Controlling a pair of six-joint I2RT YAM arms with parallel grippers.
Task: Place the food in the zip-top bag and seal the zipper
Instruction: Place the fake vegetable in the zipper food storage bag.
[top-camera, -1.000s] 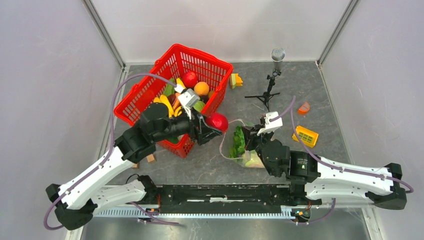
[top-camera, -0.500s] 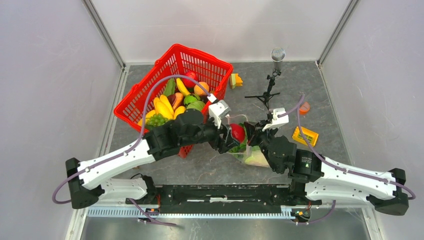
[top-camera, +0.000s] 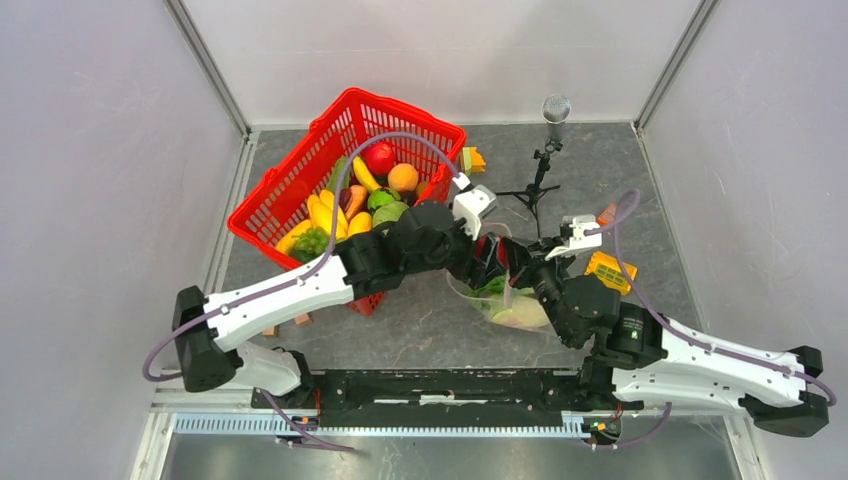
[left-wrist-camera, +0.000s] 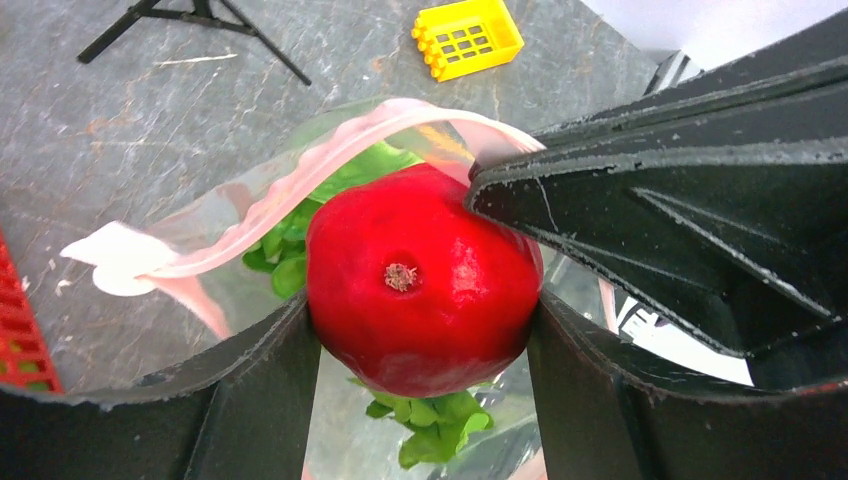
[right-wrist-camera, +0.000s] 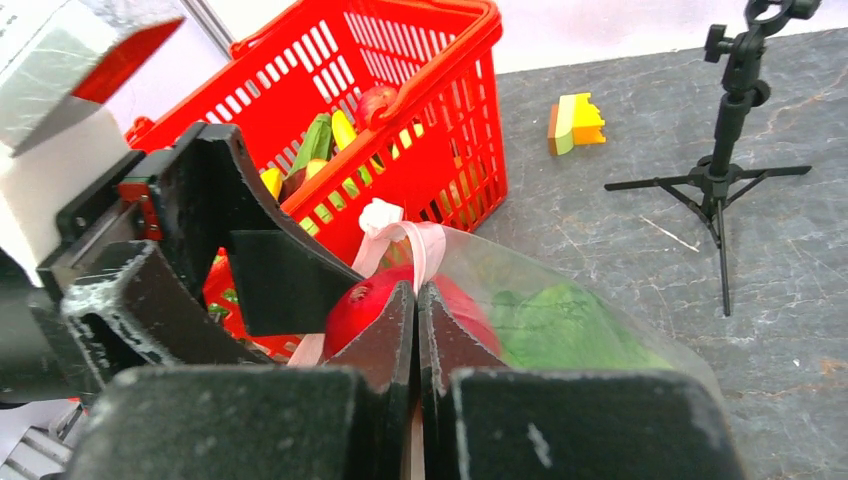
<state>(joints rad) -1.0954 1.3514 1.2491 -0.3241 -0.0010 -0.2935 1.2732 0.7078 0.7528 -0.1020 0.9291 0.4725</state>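
Grey table (top-camera: 420, 322) carries red basket (top-camera: 290, 190), zip-top bag (top-camera: 515, 318), black tripod (top-camera: 530, 190), yellow grid block (top-camera: 610, 272) and seemingly a wooden block (top-camera: 303, 318).

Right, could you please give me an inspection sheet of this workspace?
Surface: grey stone-pattern table.
Job's things: red fruit at the open bag mouth; lettuce inside; zipper unsealed.
Clutter: red basket of toy food, tripod, yellow crate, block.
Grippers: left gripper shut on the red fruit; right gripper shut on the bag's rim.
Cables: purple cable arcs over the basket.
Surroundings: white walls.
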